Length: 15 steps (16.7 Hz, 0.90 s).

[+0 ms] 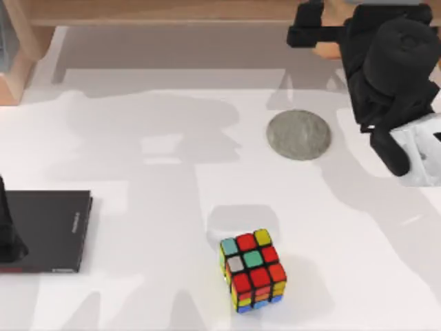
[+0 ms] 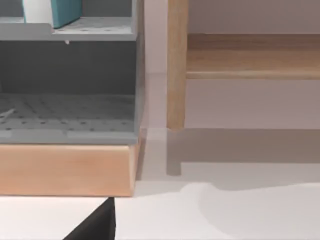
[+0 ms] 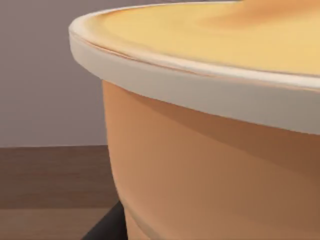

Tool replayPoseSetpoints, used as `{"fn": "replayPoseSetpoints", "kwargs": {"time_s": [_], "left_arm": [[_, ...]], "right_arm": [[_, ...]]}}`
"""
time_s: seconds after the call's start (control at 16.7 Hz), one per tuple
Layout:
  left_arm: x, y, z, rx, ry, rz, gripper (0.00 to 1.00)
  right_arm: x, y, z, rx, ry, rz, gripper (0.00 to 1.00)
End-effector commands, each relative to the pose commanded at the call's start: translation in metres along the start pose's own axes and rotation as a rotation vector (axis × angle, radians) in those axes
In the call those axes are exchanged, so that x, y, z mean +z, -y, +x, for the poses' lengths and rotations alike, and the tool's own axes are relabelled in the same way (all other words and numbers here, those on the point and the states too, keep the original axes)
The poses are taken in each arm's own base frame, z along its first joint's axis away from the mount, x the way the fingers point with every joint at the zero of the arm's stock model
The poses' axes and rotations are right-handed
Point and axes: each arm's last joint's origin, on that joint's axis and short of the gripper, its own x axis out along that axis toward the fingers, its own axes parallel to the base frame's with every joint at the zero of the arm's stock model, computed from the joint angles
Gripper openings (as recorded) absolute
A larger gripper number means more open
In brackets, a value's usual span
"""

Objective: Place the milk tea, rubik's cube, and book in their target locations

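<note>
The milk tea (image 3: 210, 150) looms close in the right wrist view: an orange cup with a yellow-tan top and a pale rim. From above, just a sliver of the milk tea (image 1: 329, 49) peeks out at the back right, with my right gripper (image 1: 308, 29) shut on it. The rubik's cube (image 1: 253, 270) stands alone near the front middle of the table. The book (image 2: 65, 12), teal with white pages, stands on a grey shelf (image 2: 70, 30). My left gripper (image 1: 8, 238) hangs parked at the far left edge.
A round grey coaster (image 1: 299, 134) lies right of centre, in front of the right arm. A thin black book (image 1: 48, 231) lies flat at the left under the left arm. A wooden ledge (image 1: 172, 12) runs along the back; a wood-based shelf unit (image 1: 14, 62) occupies the back left corner.
</note>
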Motion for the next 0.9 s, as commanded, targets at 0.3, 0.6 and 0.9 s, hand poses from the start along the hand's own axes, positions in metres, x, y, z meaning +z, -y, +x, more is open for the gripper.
{"fn": "replayPoseSetpoints", "kwargs": {"time_s": [0.3,0.6,0.9], "left_arm": [[0.000,0.000,0.000,0.000,0.000,0.000,1.00],[0.000,0.000,0.000,0.000,0.000,0.000,1.00],[0.000,0.000,0.000,0.000,0.000,0.000,1.00]], "right_arm": [[-0.060,-0.029,-0.018,-0.029,-0.066,-0.031,0.00],[-0.081,-0.035,-0.026,-0.047,-0.091,-0.051,0.00],[-0.083,-0.034,-0.025,-0.048,-0.089,-0.047,0.00]]}}
